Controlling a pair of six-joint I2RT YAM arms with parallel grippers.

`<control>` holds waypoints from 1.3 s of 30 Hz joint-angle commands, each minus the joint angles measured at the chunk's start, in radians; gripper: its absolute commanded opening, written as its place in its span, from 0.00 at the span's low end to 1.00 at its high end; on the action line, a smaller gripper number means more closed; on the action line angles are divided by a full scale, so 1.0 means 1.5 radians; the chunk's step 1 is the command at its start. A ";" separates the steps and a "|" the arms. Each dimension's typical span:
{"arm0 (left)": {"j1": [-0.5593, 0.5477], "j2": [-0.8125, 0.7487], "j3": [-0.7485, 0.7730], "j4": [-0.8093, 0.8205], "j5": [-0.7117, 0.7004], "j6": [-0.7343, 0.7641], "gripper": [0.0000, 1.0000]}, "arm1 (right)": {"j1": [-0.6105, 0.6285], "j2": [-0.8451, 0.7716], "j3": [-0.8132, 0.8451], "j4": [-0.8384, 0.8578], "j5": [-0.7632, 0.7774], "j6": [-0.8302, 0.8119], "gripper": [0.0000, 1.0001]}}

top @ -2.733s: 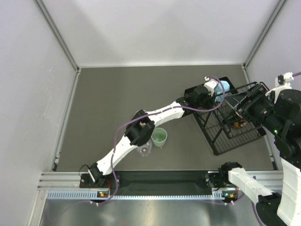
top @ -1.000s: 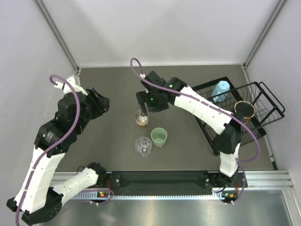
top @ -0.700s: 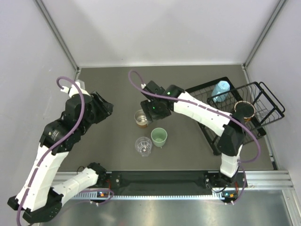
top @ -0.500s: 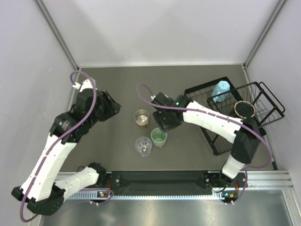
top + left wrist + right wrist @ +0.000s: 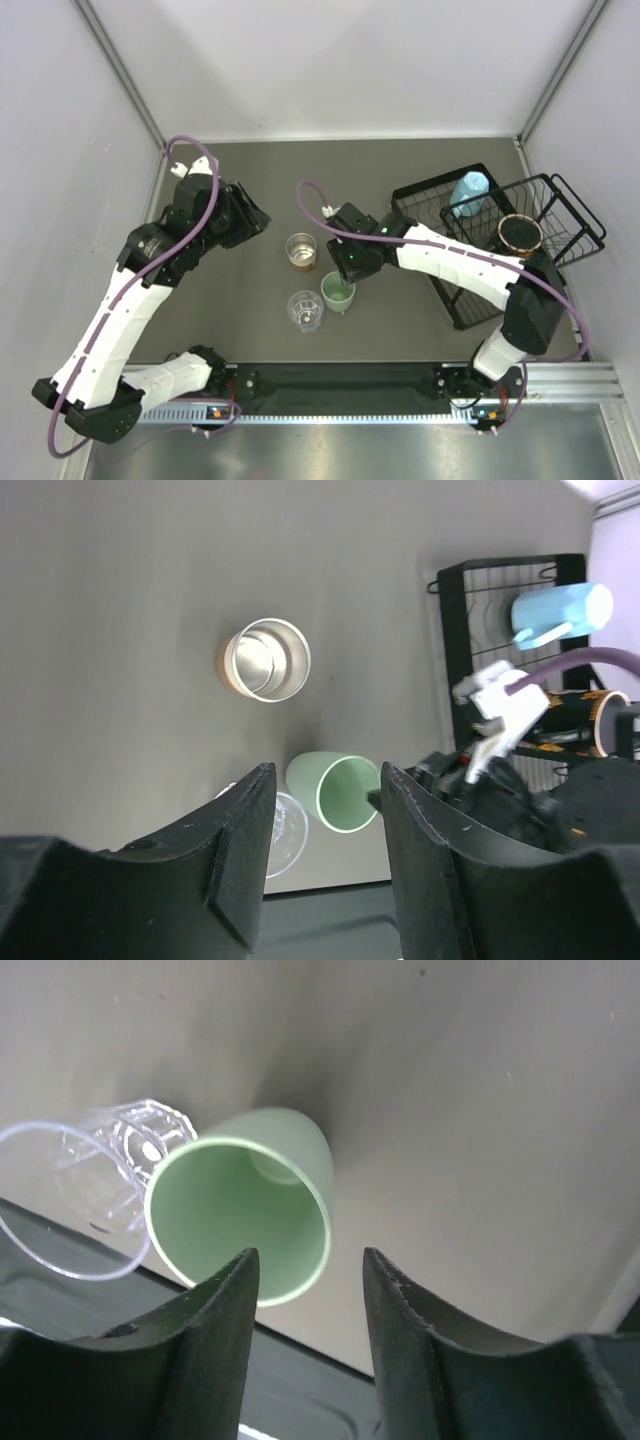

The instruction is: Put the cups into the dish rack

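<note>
A mint green tumbler (image 5: 338, 293) stands upright on the mat, with a clear ribbed cup (image 5: 305, 310) touching its left side and an amber-tinted glass (image 5: 301, 251) behind them. My right gripper (image 5: 347, 275) hangs over the tumbler, open. In the right wrist view the right gripper (image 5: 307, 1255) straddles the near wall of the tumbler (image 5: 240, 1205), one finger over its mouth and one outside. My left gripper (image 5: 255, 215) is open and empty, high at the left. The black dish rack (image 5: 432, 265) holds a light blue mug (image 5: 468, 190) and a dark mug (image 5: 520, 233).
The left wrist view looks down past the left gripper (image 5: 325, 770) on the amber glass (image 5: 265, 660), the tumbler (image 5: 335, 792) and the rack (image 5: 447, 660). White walls close in the mat; a metal rail (image 5: 340, 380) runs along the near edge.
The right gripper left the amber glass, came down and nearer onto the mint tumbler, and its jaws narrowed. The left arm swung in from the far left towards the mat.
</note>
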 commanded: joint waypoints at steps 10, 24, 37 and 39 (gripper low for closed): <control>0.007 0.007 0.049 -0.010 0.024 -0.018 0.60 | 0.009 0.036 -0.021 0.066 -0.002 0.000 0.34; 0.018 -0.028 0.004 0.061 0.088 -0.034 0.63 | -0.011 -0.040 -0.027 0.080 0.013 -0.015 0.00; 0.021 -0.032 -0.092 0.490 0.432 -0.025 0.75 | -0.182 -0.326 0.000 0.112 -0.179 -0.048 0.00; 0.021 -0.014 -0.090 0.580 0.491 -0.031 0.75 | -0.237 -0.370 0.007 0.111 -0.255 -0.047 0.00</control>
